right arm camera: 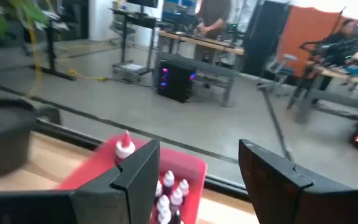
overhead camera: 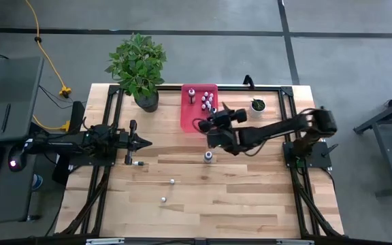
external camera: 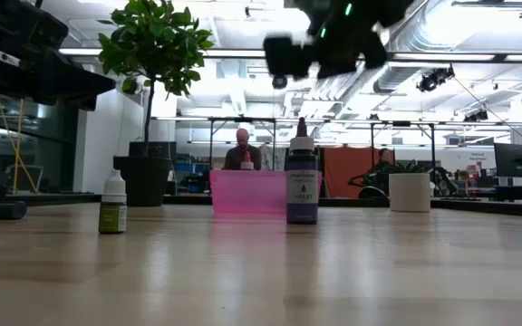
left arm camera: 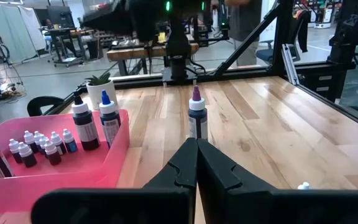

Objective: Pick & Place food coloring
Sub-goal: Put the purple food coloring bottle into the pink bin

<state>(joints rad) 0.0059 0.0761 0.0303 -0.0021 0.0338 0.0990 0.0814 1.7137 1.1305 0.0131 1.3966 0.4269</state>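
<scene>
A: Where's the right gripper (overhead camera: 205,126)?
B: Just beside the pink tray (overhead camera: 190,117), fingers apart, empty. Small bottles (overhead camera: 208,102) sit inside; a purple bottle (overhead camera: 208,156) stands on the table (overhead camera: 250,197).
A: Left gripper (overhead camera: 143,143)?
B: Pinched together, parked left.

A grey concrete floor (overhead camera: 250,17) surrounds the table, with a dark desk (overhead camera: 5,136) and yellow cable (overhead camera: 38,41) alongside.

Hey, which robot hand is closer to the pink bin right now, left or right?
Right. The right hand hangs open over the pink bin's near edge, empty. The left hand is shut, off to the side over bare table, well short of the bin.
</scene>
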